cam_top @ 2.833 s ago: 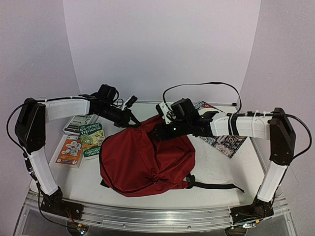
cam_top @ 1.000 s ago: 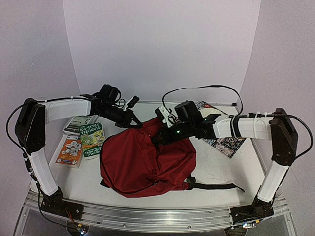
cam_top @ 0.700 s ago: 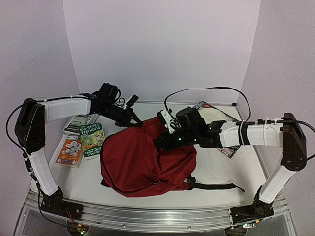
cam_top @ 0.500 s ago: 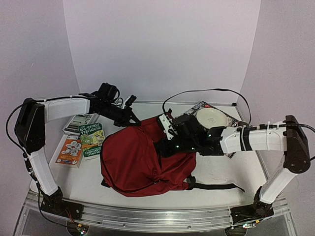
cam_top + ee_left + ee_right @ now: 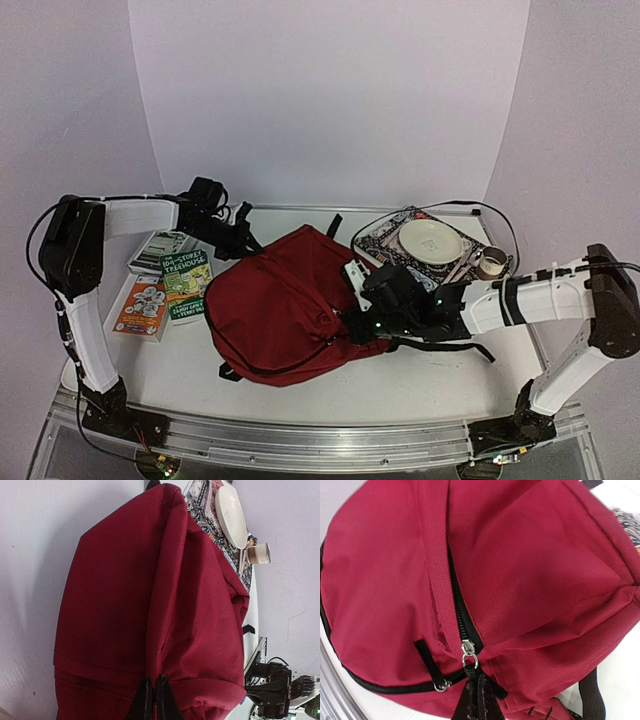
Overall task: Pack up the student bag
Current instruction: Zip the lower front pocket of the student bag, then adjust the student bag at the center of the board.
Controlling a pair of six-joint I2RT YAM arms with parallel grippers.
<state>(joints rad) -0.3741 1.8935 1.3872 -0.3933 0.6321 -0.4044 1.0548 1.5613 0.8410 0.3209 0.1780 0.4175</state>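
Note:
The student bag [image 5: 285,305], dark red with black zippers, lies in the middle of the table. My left gripper [image 5: 243,244] is shut on the fabric of its far left edge; in the left wrist view the fingertips [image 5: 153,700] pinch a fold of the bag [image 5: 150,590]. My right gripper [image 5: 352,326] is at the bag's near right side. In the right wrist view it [image 5: 480,692] is shut on the black pull tab of a zipper slider [image 5: 469,647] on the bag [image 5: 520,555]. The zipper above the slider looks closed. A second zipper pull [image 5: 440,685] lies to the left.
Two books [image 5: 185,285] [image 5: 142,305] and a grey flat item [image 5: 160,247] lie left of the bag. A white plate [image 5: 430,240] sits on a patterned mat [image 5: 380,238] at the back right, with a small cup [image 5: 490,263] beside it. A black strap [image 5: 450,347] trails under my right arm.
My right gripper moved from the bag's far side to its near right, dragging the zipper pull. The bag bulged up. The cup came into view. My left gripper drew back left.

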